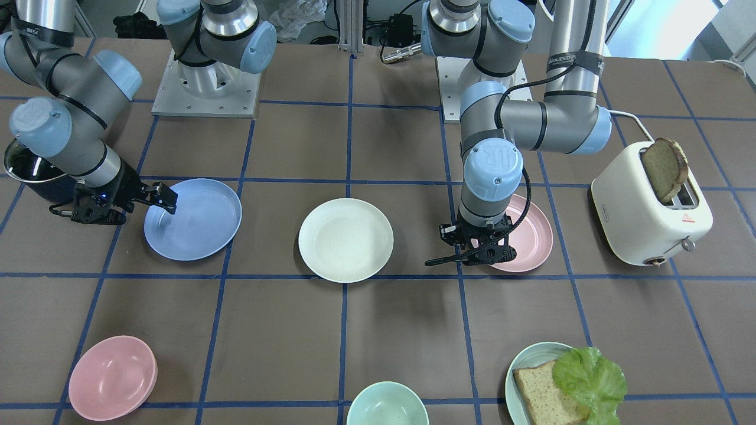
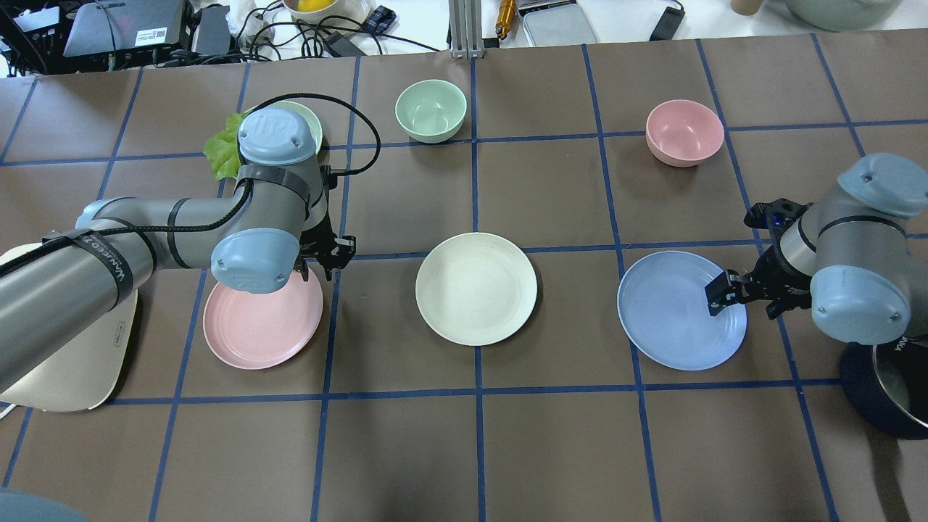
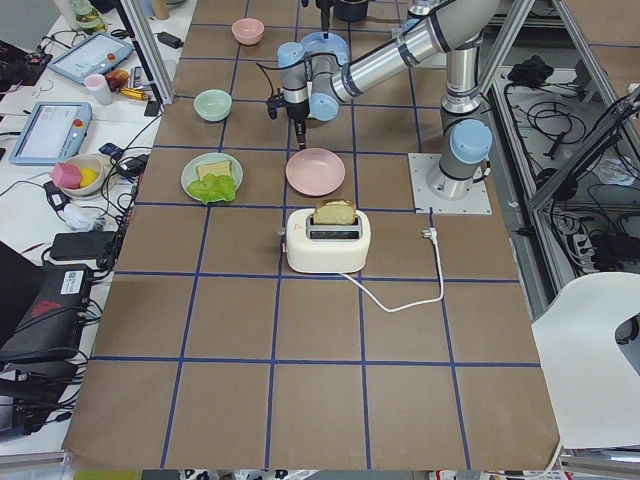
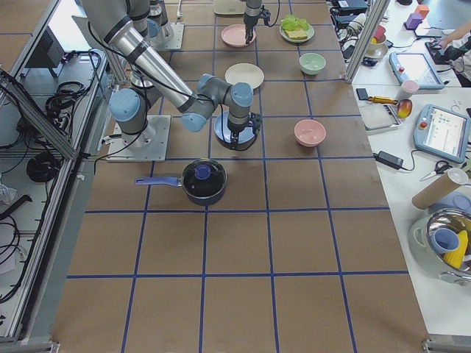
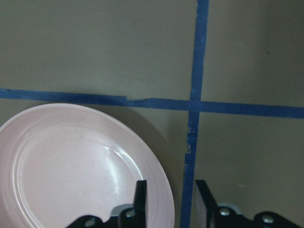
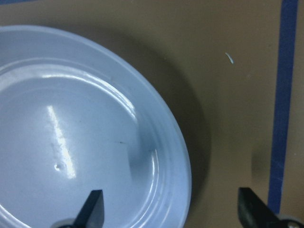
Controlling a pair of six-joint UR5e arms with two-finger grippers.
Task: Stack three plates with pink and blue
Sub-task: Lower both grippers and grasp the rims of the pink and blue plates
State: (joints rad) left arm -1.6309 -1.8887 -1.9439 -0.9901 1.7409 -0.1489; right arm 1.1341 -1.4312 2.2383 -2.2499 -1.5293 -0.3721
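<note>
Three plates lie in a row on the brown table. The cream-white plate (image 1: 345, 239) (image 2: 476, 288) is in the middle. The light blue plate (image 1: 195, 218) (image 2: 678, 312) is on my right, and the pale pink plate (image 1: 531, 236) (image 2: 261, 326) is on my left. My right gripper (image 2: 728, 293) (image 6: 173, 209) is wide open, and its fingers straddle the blue plate's (image 6: 71, 142) rim. My left gripper (image 2: 322, 264) (image 5: 171, 199) is closing low over the pink plate's (image 5: 71, 166) far inner edge, one finger over the rim and one outside it.
A white toaster (image 1: 649, 206) with a bread slice stands beside the pink plate. A pink bowl (image 1: 112, 378), a green bowl (image 1: 387, 404) and a teal plate with bread and lettuce (image 1: 525, 366) line the far edge. A dark pot (image 2: 892, 391) sits under my right arm.
</note>
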